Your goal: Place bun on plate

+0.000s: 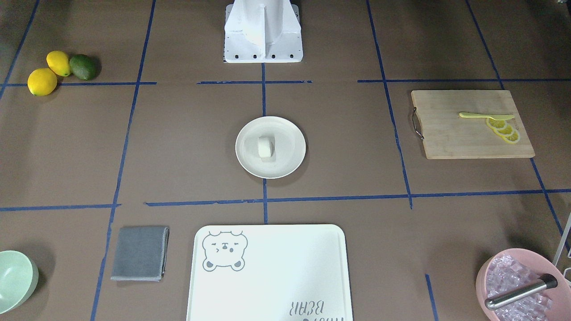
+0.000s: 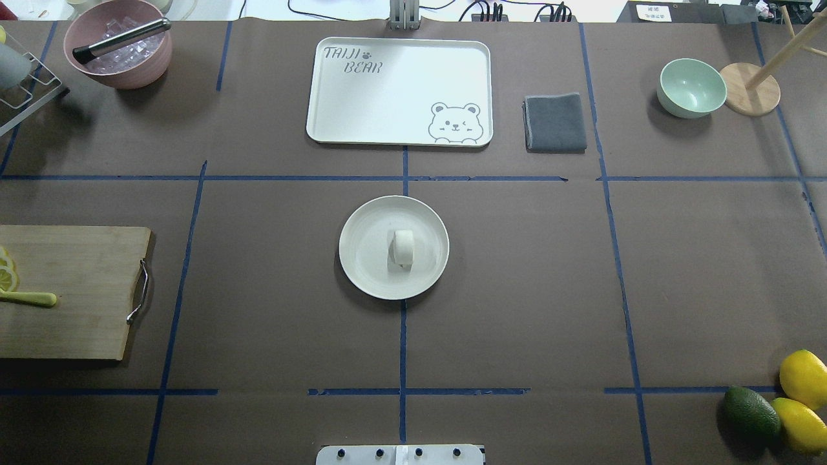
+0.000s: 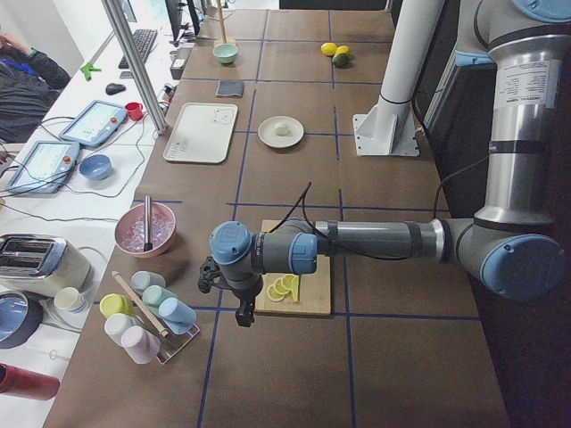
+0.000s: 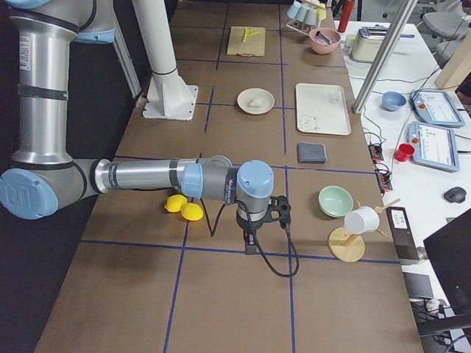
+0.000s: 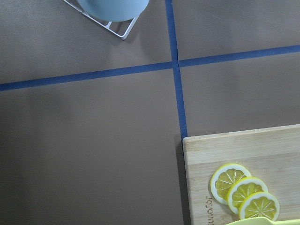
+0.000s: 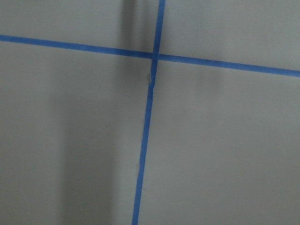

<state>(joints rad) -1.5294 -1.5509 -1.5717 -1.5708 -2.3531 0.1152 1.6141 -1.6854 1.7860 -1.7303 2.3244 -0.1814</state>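
- The bun (image 2: 402, 248) rests on the plate (image 2: 362, 258), about at its middle. The plate lies at the centre of the tabletop.
- My left gripper (image 3: 244, 318) hangs over the tabletop's left end, just beside a corner of the cutting board (image 3: 314, 299) that carries the lemon slices (image 3: 284, 286). It stands wide open.
- My right gripper (image 4: 250, 248) hangs over the right end, near the lemons (image 4: 193, 212). It stands wide open too.
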